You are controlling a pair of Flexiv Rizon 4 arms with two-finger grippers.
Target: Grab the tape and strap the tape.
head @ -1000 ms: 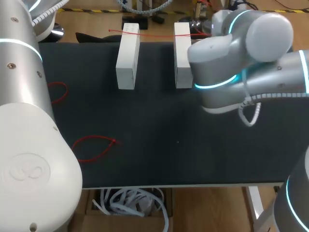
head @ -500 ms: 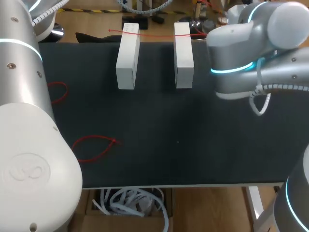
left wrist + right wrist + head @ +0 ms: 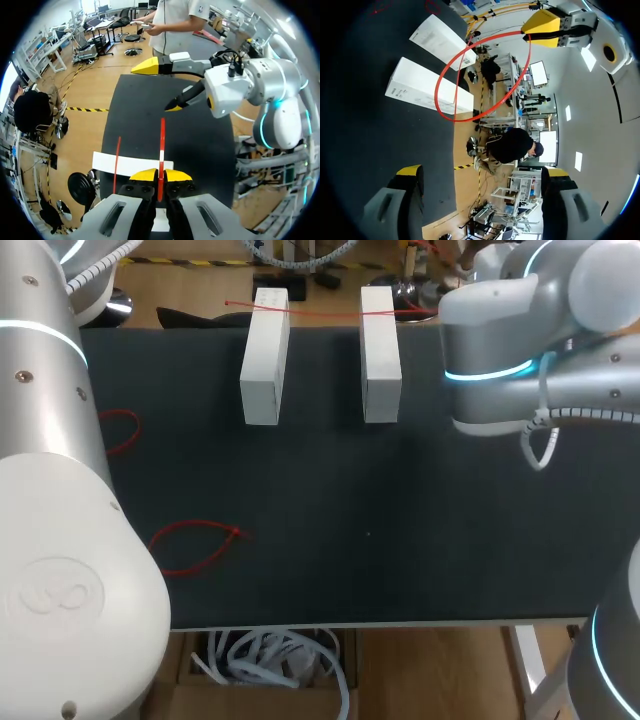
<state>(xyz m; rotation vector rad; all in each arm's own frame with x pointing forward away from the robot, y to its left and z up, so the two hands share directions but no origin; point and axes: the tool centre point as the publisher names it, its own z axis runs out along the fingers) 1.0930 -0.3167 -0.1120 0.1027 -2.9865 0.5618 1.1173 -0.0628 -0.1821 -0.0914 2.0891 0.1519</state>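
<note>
A red tape strap [image 3: 320, 311] runs across the far ends of two white blocks [image 3: 265, 355] [image 3: 380, 355] at the back of the black mat. In the left wrist view my left gripper [image 3: 160, 175] is shut on another red strap [image 3: 161, 142], which stretches ahead over a white block [image 3: 131, 164]. My right gripper [image 3: 159, 86] hangs ahead of it, wide open and holding nothing. In the right wrist view the held strap [image 3: 451, 107] forms a loop hanging from my left gripper [image 3: 545, 27], well ahead of the open right gripper [image 3: 482, 175].
Two loose red strap loops [image 3: 120, 430] [image 3: 195, 540] lie on the mat's left side. My right arm [image 3: 500, 350] hovers over the back right. The black mat [image 3: 400, 540] is bare in the middle and front.
My right arm has swung to the right and back, uncovering the right white block. The strap, the blocks and the left arm have not shifted.
</note>
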